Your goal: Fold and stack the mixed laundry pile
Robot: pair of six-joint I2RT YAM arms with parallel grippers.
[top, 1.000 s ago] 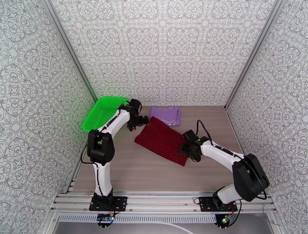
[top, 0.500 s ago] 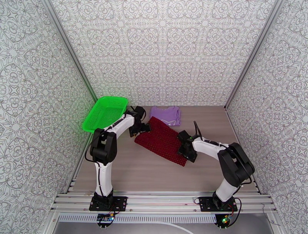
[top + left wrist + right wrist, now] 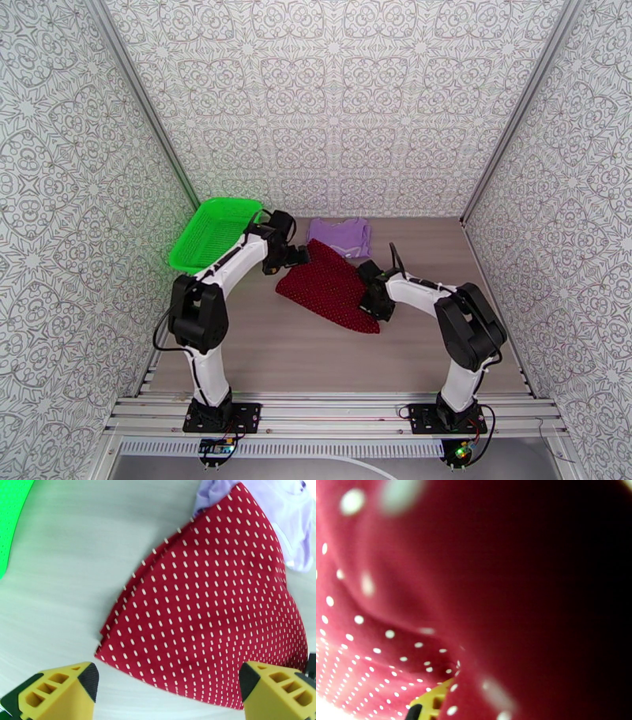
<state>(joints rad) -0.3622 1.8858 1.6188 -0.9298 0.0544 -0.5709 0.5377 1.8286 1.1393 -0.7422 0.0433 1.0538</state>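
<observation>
The dark red, white-dotted garment (image 3: 330, 287) lies flat at the table's middle, its far corner overlapping the lavender T-shirt (image 3: 341, 235). My right gripper (image 3: 371, 298) is shut on the red garment's right edge. In the right wrist view the red cloth (image 3: 434, 578) bunches right against the lens, with one yellow finger (image 3: 430, 705) poking out under a fold. My left gripper (image 3: 295, 257) hovers open over the garment's left corner. In the left wrist view its yellow fingers (image 3: 59, 689) stand wide apart above the red garment (image 3: 213, 614), with the T-shirt (image 3: 286, 519) beyond.
A bright green mesh basket (image 3: 210, 229) leans at the back left, close behind my left arm; its edge (image 3: 8, 519) shows in the left wrist view. Patterned walls enclose the table on three sides. Bare wooden tabletop (image 3: 268, 347) stretches toward the near edge.
My right gripper slid left onto the red garment's right edge and shut on it, drawing that edge inward. My left arm shifted slightly and stayed open.
</observation>
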